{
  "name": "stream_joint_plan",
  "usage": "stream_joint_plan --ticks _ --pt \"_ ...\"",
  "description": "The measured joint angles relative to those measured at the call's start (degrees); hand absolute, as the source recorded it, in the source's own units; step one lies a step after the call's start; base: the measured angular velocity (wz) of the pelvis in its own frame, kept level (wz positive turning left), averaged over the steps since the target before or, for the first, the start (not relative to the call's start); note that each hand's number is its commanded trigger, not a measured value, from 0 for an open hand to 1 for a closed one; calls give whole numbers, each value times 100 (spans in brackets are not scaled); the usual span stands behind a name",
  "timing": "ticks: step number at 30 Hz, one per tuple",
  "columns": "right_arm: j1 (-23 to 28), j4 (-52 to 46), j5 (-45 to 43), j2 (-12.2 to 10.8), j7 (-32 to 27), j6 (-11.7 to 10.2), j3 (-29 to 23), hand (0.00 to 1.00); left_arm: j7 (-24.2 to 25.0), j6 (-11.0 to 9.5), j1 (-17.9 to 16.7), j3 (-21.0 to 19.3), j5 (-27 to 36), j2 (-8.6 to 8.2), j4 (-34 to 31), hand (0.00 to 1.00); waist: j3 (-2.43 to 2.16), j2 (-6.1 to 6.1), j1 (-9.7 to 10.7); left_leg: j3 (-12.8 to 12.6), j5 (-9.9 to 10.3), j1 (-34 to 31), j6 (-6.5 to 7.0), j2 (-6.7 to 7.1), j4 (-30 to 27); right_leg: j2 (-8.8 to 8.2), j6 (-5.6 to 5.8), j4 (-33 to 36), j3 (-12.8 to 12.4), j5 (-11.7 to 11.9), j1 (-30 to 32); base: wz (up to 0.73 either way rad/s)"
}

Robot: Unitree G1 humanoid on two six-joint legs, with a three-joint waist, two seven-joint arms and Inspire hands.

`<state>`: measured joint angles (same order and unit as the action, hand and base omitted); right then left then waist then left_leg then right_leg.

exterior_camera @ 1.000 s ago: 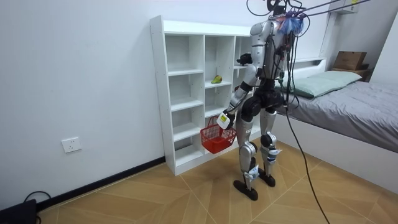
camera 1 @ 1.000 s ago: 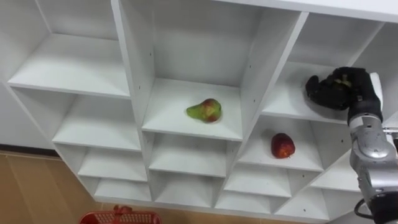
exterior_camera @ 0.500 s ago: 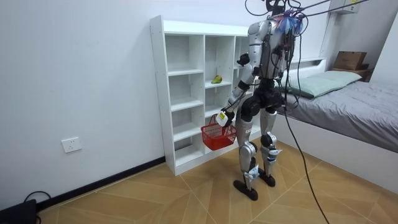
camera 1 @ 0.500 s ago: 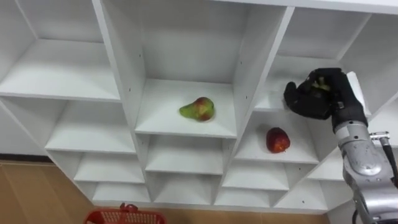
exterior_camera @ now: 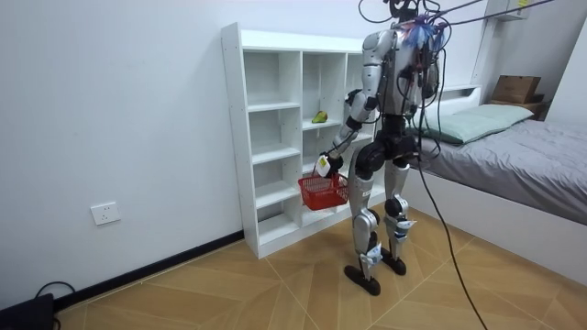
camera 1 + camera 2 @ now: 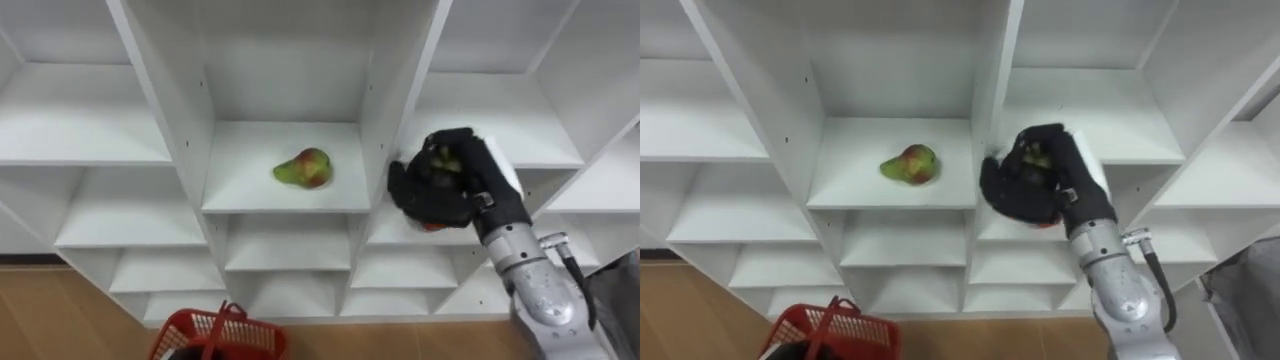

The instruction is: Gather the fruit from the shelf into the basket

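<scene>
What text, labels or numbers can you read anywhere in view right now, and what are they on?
None can be read.
White shelf unit, pear, red basket: no lettering shows.
Right robot hand, curled round a green fruit: no marking shows.
Cardboard box behind the bed, room view: any print is too small to tell.

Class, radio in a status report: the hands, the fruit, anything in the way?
Right hand shut on a green fruit. Left hand carries the basket. Pear on the middle shelf, apple behind the right hand. Nothing in the way.
</scene>
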<state>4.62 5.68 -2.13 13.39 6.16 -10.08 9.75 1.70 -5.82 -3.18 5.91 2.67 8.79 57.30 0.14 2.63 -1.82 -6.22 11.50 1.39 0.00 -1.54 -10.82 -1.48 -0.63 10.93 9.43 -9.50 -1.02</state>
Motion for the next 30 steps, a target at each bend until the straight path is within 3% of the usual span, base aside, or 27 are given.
stream_joint_plan --ticks 2,7,13,20,30 --pt "38 0 -60 -3 257 123 140 100 16 -24 32 0 -2 -88 0 100 7 -67 0 1 -17 -61 15 13 0 -19 5 31 2 3 73 0" --pt "35 -3 -74 -46 416 129 264 100 152 -83 50 67 7 -152 -87 100 3 -48 -9 0 -35 -108 13 12 -6 -33 5 73 -39 3 145 0" --pt "36 -5 -226 -239 547 129 268 100 315 -90 37 158 53 -155 -637 100 23 0 5 0 -35 -110 16 14 -34 -19 5 71 -59 3 134 0" --pt "76 71 -344 -233 543 134 331 100 354 -108 -21 491 342 -139 -1501 100 54 -49 5 -3 -34 -88 16 12 -41 -17 5 84 -70 3 110 0" --pt "73 490 -385 -248 544 139 366 100 510 -145 -31 790 462 -128 -1981 100 57 -31 3 -7 -35 -61 15 9 -68 -43 5 83 -99 2 81 0"
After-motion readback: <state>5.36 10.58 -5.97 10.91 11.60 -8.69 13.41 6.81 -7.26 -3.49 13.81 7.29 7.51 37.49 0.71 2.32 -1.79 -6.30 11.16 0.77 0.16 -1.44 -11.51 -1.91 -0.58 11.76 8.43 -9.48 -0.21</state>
